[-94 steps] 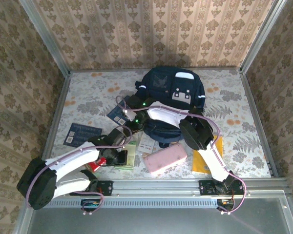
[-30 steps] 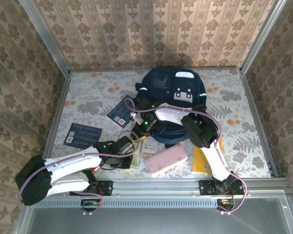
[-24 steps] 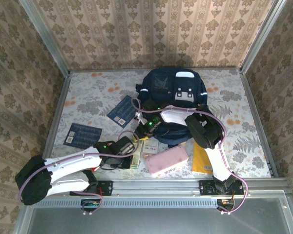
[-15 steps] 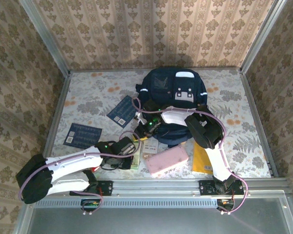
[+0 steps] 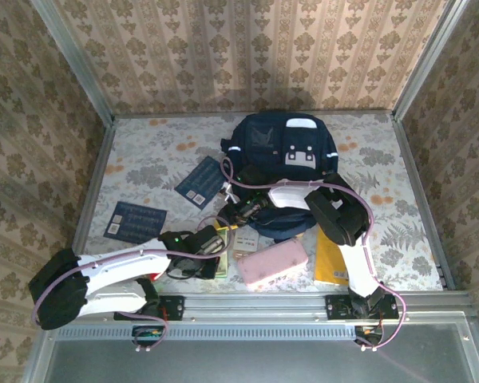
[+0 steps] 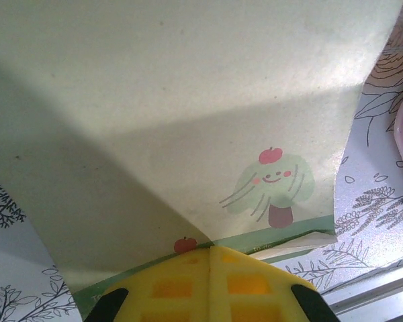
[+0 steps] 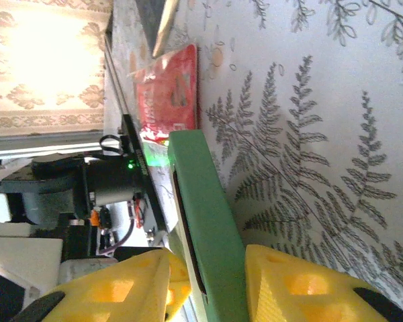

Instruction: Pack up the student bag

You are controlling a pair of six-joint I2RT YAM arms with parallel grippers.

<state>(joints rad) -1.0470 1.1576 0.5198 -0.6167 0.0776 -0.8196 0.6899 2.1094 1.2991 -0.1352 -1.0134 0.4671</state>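
The student bag (image 5: 283, 148), dark navy with white tabs, lies at the back middle of the table. In front of it a light green notebook (image 5: 221, 262) with a cartoon tree on its cover (image 6: 188, 121) is tipped up off the table. My left gripper (image 5: 215, 246) (image 6: 211, 249) is shut on the bottom edge of that cover. My right gripper (image 5: 238, 217) (image 7: 207, 258) reaches down from the bag side. Its yellow fingers (image 7: 289, 282) are closing on both sides of the notebook's green edge (image 7: 201, 194).
A pink pencil case (image 5: 271, 263) lies right of the notebook, with a yellow book (image 5: 331, 262) beyond it. Two blue booklets (image 5: 199, 182) (image 5: 136, 219) lie to the left. A red packet (image 7: 168, 94) lies near the left arm. The metal rail (image 5: 255, 303) runs along the near edge.
My right gripper has shifted a little by the notebook, and its fingers have narrowed onto the green edge. My left gripper has shifted slightly right, still shut.
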